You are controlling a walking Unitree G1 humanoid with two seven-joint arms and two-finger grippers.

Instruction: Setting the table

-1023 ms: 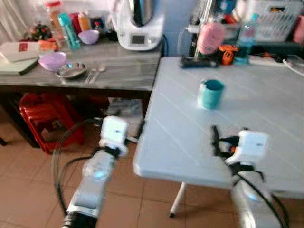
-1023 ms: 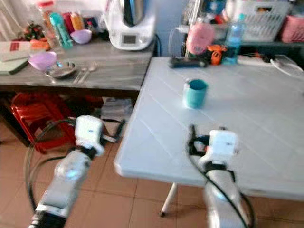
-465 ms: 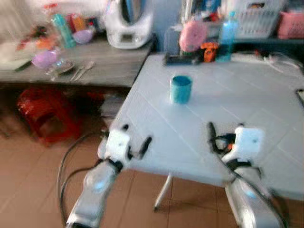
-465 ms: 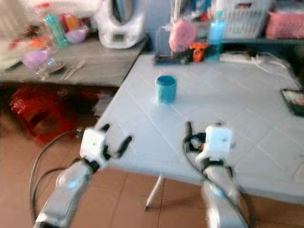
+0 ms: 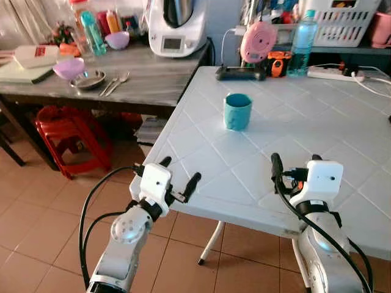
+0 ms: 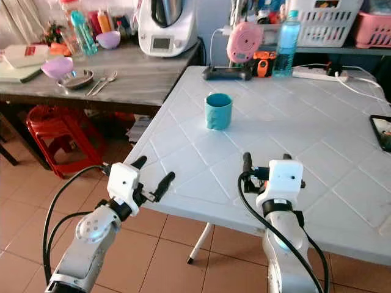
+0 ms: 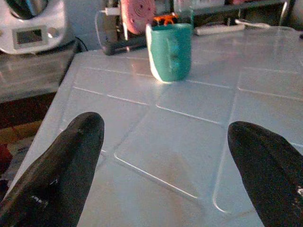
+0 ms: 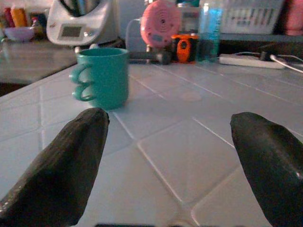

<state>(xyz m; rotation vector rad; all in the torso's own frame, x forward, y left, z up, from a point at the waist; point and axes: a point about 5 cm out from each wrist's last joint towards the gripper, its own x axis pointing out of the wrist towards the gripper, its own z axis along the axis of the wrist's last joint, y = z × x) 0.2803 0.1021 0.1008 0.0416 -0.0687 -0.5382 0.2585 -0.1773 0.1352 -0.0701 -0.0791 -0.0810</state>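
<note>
White tiled counter (image 5: 317,122) over brown floor tiles; teal mug (image 5: 237,111) stands mid-counter. Left pincer (image 5: 180,176) and right pincer (image 5: 294,163) both apart, empty. View sharper than 0.5 s ago; mug unmoved.

bare worktop (image 5: 317,122) is lying open ahead of both spread jaws; only the teal mug (image 5: 237,111) is standing in the way.

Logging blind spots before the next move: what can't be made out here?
- Teal mug: inside hidden by its own wall in both wrist views; too small to judge in the eye views.
- Smartphone: cut off by the right eye view's edge.
- Purple bowl on the side counter: contents too small to tell.
</note>
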